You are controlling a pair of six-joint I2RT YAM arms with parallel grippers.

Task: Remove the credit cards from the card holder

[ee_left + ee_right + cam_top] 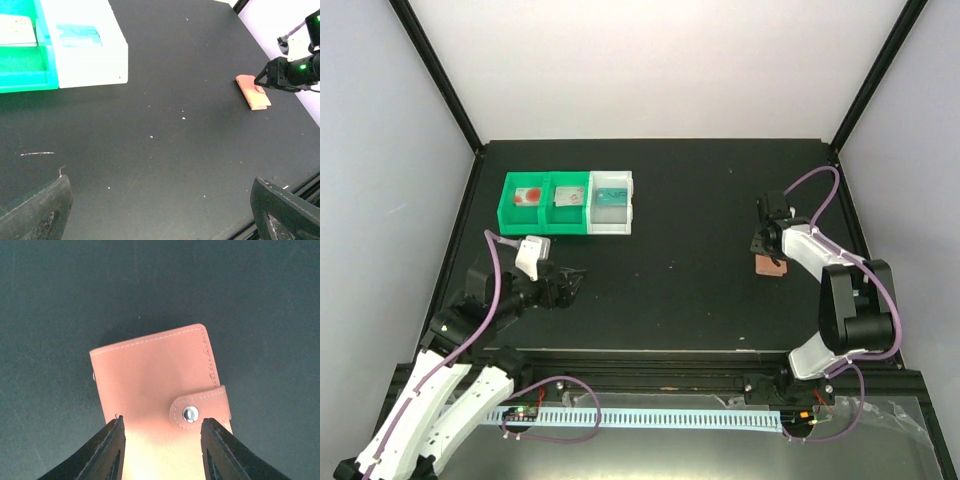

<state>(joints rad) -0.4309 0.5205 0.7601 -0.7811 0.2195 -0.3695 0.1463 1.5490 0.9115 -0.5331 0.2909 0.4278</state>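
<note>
1. The left gripper (576,284) hangs released, jaws wide, above the black table (670,300).
2. The salmon-pink card holder (150,370) lies snapped shut at the table's right. The right gripper (161,427) sits half-closed over it; I cannot tell whether it grips.
3. Far left, a red-disc credit card (528,195) lies in the green bin (510,215) and a teal credit card (612,195) in the white bin (625,222).

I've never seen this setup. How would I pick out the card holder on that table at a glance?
Look at the black table, on its right side, far from the green and white bins at the back left. There the right hand points down over the card holder, a small flat rectangle lying on the surface. It is the only salmon-pink thing in sight, fastened by a silver snap.
</note>
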